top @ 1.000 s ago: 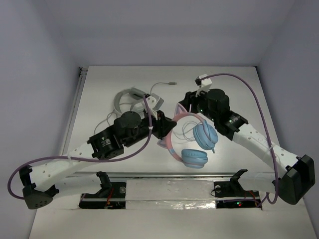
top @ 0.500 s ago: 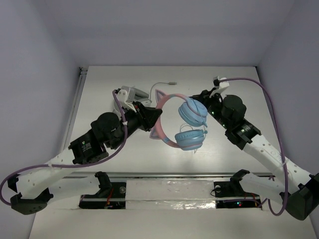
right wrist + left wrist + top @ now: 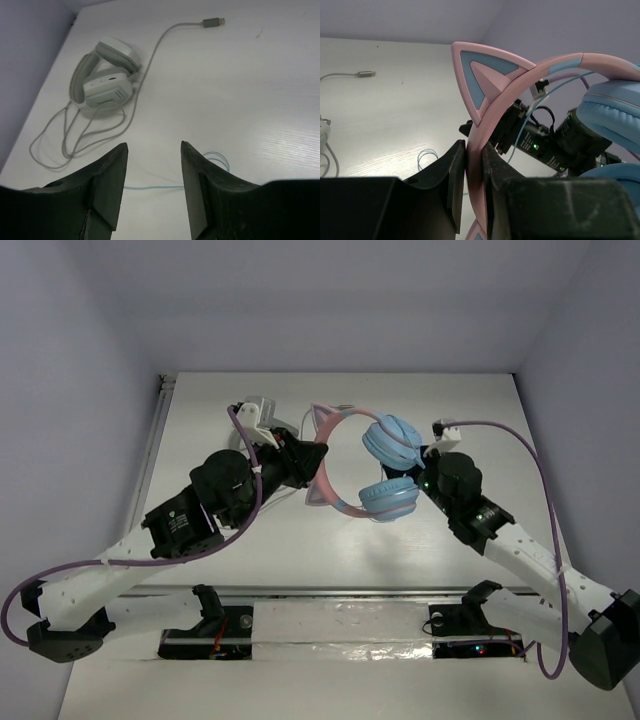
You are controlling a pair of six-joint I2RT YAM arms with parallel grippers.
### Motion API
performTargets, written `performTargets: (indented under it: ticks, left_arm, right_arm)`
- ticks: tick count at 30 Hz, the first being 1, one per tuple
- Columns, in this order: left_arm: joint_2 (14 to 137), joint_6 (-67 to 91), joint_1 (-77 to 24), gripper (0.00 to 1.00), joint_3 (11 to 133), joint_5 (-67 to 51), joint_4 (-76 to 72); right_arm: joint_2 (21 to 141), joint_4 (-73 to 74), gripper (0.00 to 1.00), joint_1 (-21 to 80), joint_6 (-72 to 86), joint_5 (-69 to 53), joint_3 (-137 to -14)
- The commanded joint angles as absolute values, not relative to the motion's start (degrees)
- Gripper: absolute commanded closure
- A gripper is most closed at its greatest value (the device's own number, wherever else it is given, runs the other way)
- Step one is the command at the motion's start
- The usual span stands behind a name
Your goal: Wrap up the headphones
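Headphones [image 3: 390, 440] aloft over mid-table, between both arms.
Left gripper [image 3: 473, 150] clamped on pink headband [image 3: 495, 95] below cat ear. Right gripper [image 3: 152, 149] fingers spread, holding nothing. Thin cable [image 3: 150, 187] lies on table [image 3: 260, 90].

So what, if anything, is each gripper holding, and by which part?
The left gripper clamps the pink cat-ear, blue-cupped headphones by the headband, near one ear; the right gripper holds nothing.

It looks like a robot lab: a white table [image 3: 480, 430] boxed in by plain walls [image 3: 80, 360], with two wired robot arms [image 3: 150, 540] bolted on.
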State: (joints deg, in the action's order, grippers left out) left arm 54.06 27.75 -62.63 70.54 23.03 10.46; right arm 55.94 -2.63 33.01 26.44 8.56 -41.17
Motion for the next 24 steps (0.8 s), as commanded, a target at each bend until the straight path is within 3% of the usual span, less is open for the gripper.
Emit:
performTargets:
  ticks: [1, 3, 4, 6, 7, 9, 10, 14, 18, 24]
  left_arm:
    - [54.0, 29.3, -62.8, 1.0, 75.5, 25.5, 4.4]
    - [54.4, 28.8, -62.8, 1.0, 76.2, 25.9, 4.1]
    - [54.6, 28.8, -62.2, 1.0, 76.4, 25.8, 4.0]
    - [55.5, 28.7, -61.7, 1.0, 76.8, 25.1, 3.2]
    - [56.1, 28.7, -61.7, 1.0, 76.9, 24.9, 2.9]
    - [56.7, 29.5, -59.9, 1.0, 77.0, 23.0, 1.8]
    - [57.0, 29.8, -59.4, 1.0, 76.8, 22.2, 1.1]
    - [58.0, 31.1, -58.0, 1.0, 76.7, 19.3, -1.0]
    - [59.1, 31.3, -56.9, 1.0, 77.9, 18.2, -1.4]
    - [59.0, 30.5, -55.7, 1.0, 78.5, 18.7, -1.3]
  right_arm:
    - [50.1, -13.6, 0.48, 32.8, 29.0, 3.7, -34.8]
    - [45.5, -18.8, 0.57, 32.8, 29.1, -1.5, -31.1]
    - [44.3, -20.4, 0.75, 32.8, 29.1, -3.1, -28.4]
    - [43.6, -23.9, 0.82, 32.8, 30.0, -7.3, -26.8]
    - [44.4, -24.9, 0.8, 32.8, 30.3, -8.6, -26.4]
    - [48.7, -28.5, 0.65, 32.8, 31.5, -11.8, -26.0]
    - [50.3, -30.1, 0.44, 32.8, 31.9, -12.4, -25.9]
    - [56.0, -39.6, 0.25, 32.8, 33.7, -13.1, -24.0]
    - [60.6, -42.7, 0.27, 32.8, 32.5, -14.2, -23.9]
    - [56.9, -34.4, 0.5, 32.8, 35.6, -0.5, -23.7]
